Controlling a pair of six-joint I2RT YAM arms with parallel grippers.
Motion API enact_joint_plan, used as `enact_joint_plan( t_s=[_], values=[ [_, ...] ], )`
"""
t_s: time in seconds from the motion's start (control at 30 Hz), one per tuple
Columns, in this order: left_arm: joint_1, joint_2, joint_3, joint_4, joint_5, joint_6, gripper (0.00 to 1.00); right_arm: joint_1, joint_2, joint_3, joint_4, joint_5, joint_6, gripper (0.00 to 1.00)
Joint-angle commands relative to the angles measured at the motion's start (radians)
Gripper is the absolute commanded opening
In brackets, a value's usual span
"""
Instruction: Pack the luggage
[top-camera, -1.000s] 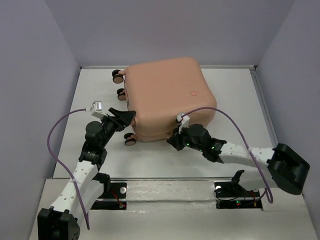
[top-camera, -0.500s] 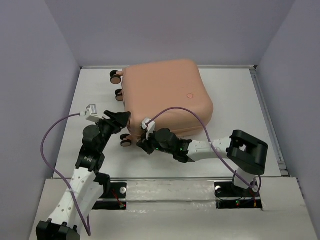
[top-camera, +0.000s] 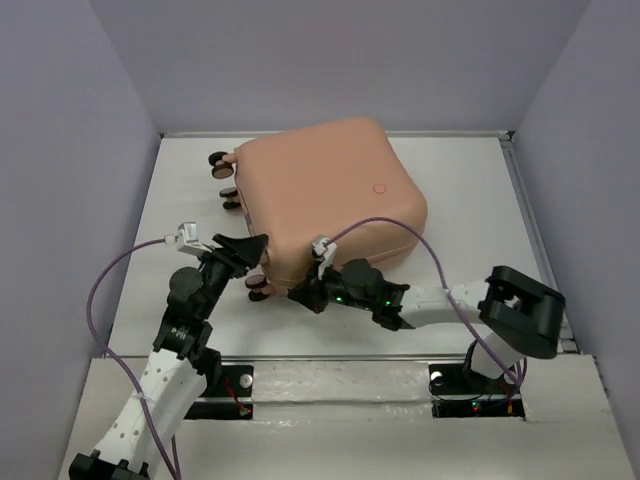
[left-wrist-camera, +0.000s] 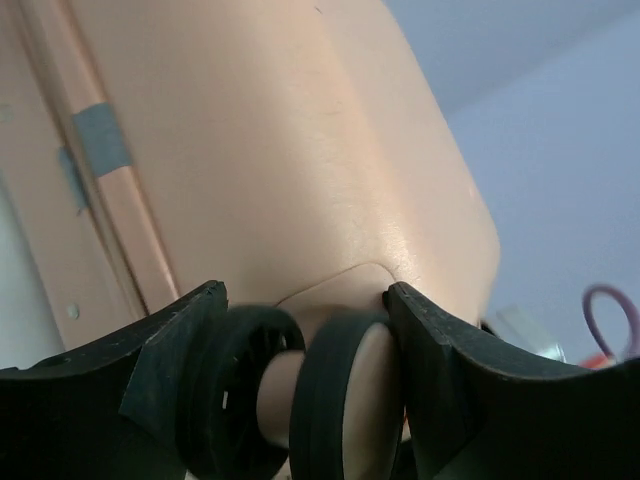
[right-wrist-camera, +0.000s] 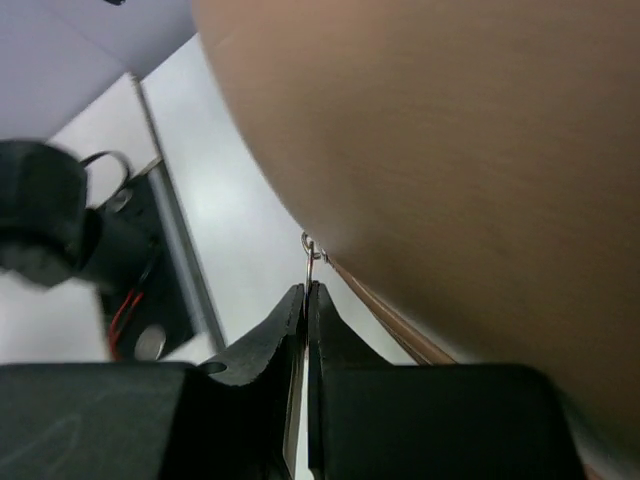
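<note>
The peach-pink luggage (top-camera: 325, 195) lies closed on its side on the white table, wheels to the left. My left gripper (top-camera: 258, 245) is at its near left corner, jaws closed around a caster wheel (left-wrist-camera: 335, 400) of the luggage (left-wrist-camera: 260, 150). My right gripper (top-camera: 302, 293) is at the near edge of the case, shut on a thin metal zipper pull (right-wrist-camera: 311, 262) that hangs from the zipper line of the luggage (right-wrist-camera: 450, 150).
Two more caster wheels (top-camera: 222, 165) stick out at the far left of the case. Grey walls (top-camera: 60, 200) stand close on both sides and behind. A purple cable (top-camera: 110, 280) loops off the left arm, another over the right arm (top-camera: 440, 300).
The right gripper slid left along the near edge, from about its middle towards the near left corner. The case has turned a little, its wheel end swinging left. The left gripper stayed at the near left wheel.
</note>
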Motion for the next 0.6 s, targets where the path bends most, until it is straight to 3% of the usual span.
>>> enact_joint_plan(
  t_s=[0.0,0.07,0.17,0.37,0.47,0.57],
  values=[
    [-0.117,0.045,-0.032,-0.017,0.197,0.065,0.06,-0.217,-0.260,-0.263,0.122,-0.296,0.223,0.07],
    [-0.244,0.106,-0.033,0.058,0.128,0.049,0.06,-0.350,-0.316,-0.349,0.096,-0.363,0.216,0.07],
    [-0.431,0.244,-0.023,0.179,0.044,0.039,0.06,-0.405,-0.408,-0.355,-0.014,-0.362,0.156,0.07],
    [-0.512,0.521,0.066,0.398,0.067,0.040,0.06,-0.414,-0.505,-0.366,-0.136,-0.359,0.120,0.07],
    [-0.512,0.647,0.195,0.409,0.106,0.095,0.06,-0.318,-0.474,-0.394,-0.111,-0.314,0.136,0.07],
    [-0.512,0.730,0.304,0.411,0.133,0.126,0.06,-0.143,-0.423,-0.363,-0.117,-0.224,0.143,0.07]
  ],
)
